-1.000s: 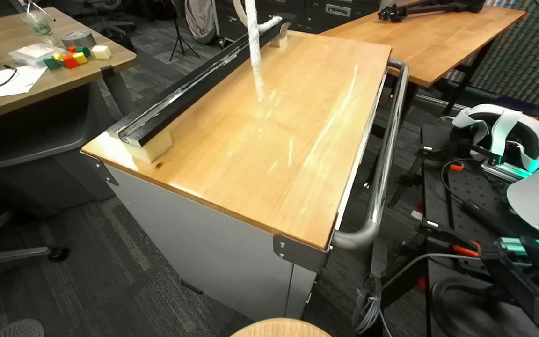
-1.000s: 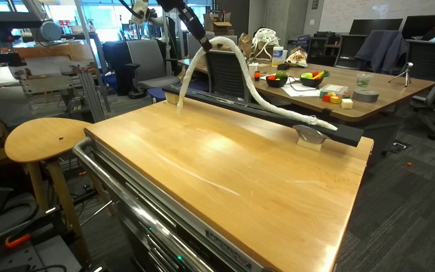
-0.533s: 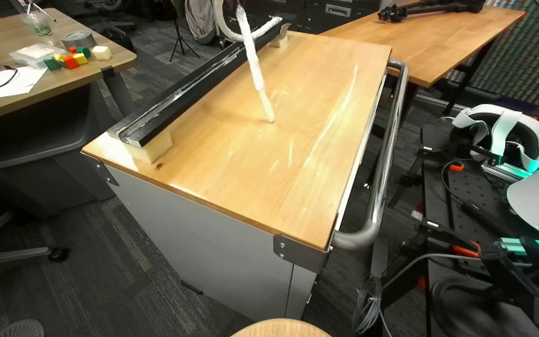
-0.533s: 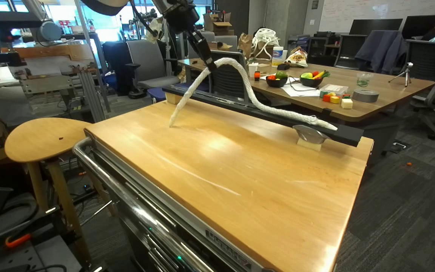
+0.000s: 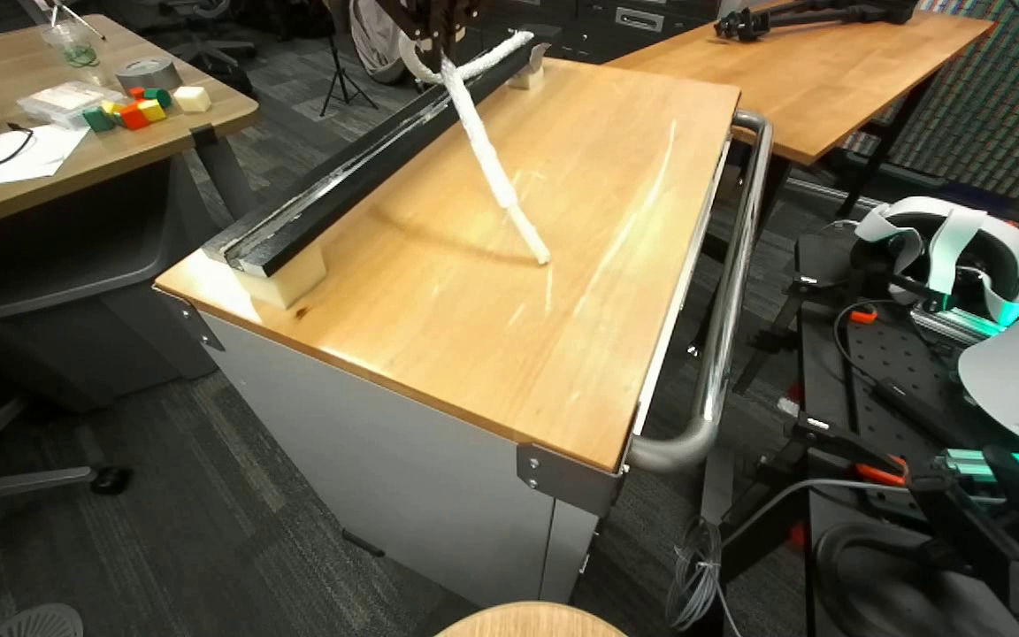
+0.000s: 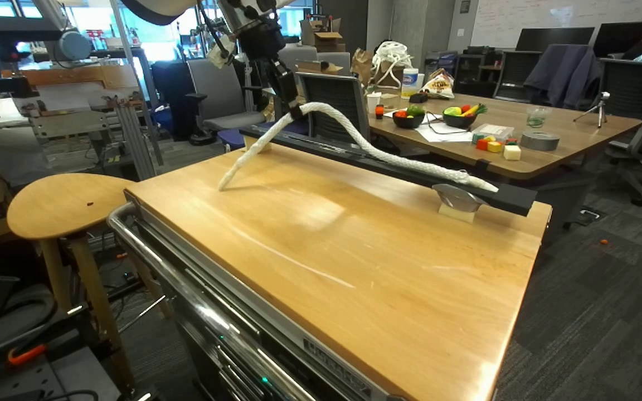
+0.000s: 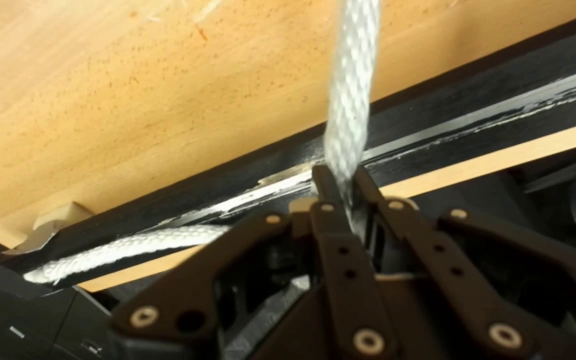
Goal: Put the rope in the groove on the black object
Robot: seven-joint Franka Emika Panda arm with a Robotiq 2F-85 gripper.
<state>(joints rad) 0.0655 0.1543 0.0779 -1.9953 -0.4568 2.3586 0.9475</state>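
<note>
The white rope (image 6: 326, 108) arches over the tabletop in both exterior views (image 5: 481, 146). My gripper (image 7: 341, 175) is shut on the rope, one finger on each side; it also shows in the exterior views (image 6: 295, 111) (image 5: 446, 55). It holds the rope above the black rail (image 7: 438, 107). One rope end lies along the rail's end by a metal clip (image 6: 457, 197); how deep it sits I cannot tell. The free end slants down and touches the wooden tabletop beside the rail. The groove (image 5: 346, 177) is bare along the rail's other part (image 7: 498, 112).
The rail rests on pale blocks (image 5: 284, 274) along one long edge of the wooden tabletop (image 5: 474, 327). A metal tube handle (image 5: 731, 292) runs along the opposite edge. A wooden stool (image 6: 64, 203) stands beside the cart. A table with bowls and blocks (image 6: 577, 122) stands behind the rail.
My gripper has come down with the rope, nearer the rail. The rope's arch is lower, and its free end has come down onto the tabletop and slid toward the handle side.
</note>
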